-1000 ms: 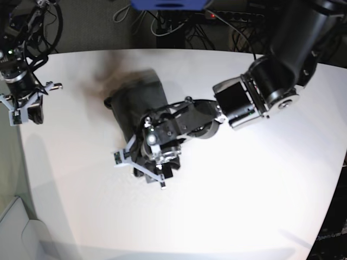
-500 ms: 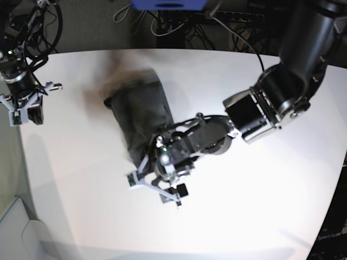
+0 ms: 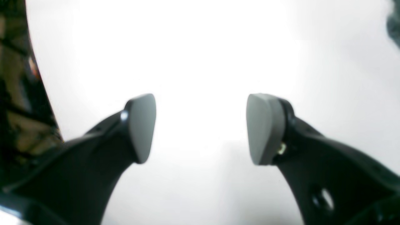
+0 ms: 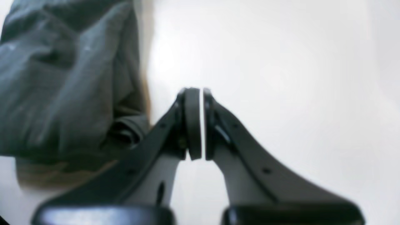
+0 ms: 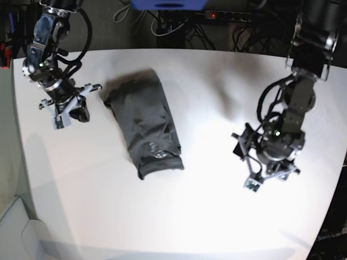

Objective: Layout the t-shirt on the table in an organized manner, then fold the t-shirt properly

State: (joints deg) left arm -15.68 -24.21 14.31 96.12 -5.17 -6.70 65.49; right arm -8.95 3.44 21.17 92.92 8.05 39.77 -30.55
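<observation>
Both grippers hang clear of the shirt; the left gripper [image 5: 269, 162] hovers over bare table [image 5: 206, 216] on the scene's right, its two grey pads [image 3: 142, 126] spread wide with nothing but white tabletop between them; the right gripper [image 5: 64, 108] sits at the scene's left, toward the far edge, its jaws pressed together save for a hairline slit, holding nothing.

Between the two lies the shirt [image 5: 145, 127]; it is folded into a long narrow bundle, running from the far left of its patch toward the near right, wider at the far end and ending in a rolled hem at the near end; a small pale mark shows on the cloth close to that near end; the fabric is dark grey and creased along its length.

From the right wrist view the shirt [image 4: 68, 81] fills the left side, just beside the closed right gripper [image 4: 197, 125] but not touching it as far as I can tell; from the left wrist view only a dark scrap of the shirt [image 3: 394, 25] shows at the top right corner, well apart from the left gripper [image 3: 200, 128].

Cables [image 5: 173, 24] trail behind the far edge of the table.
</observation>
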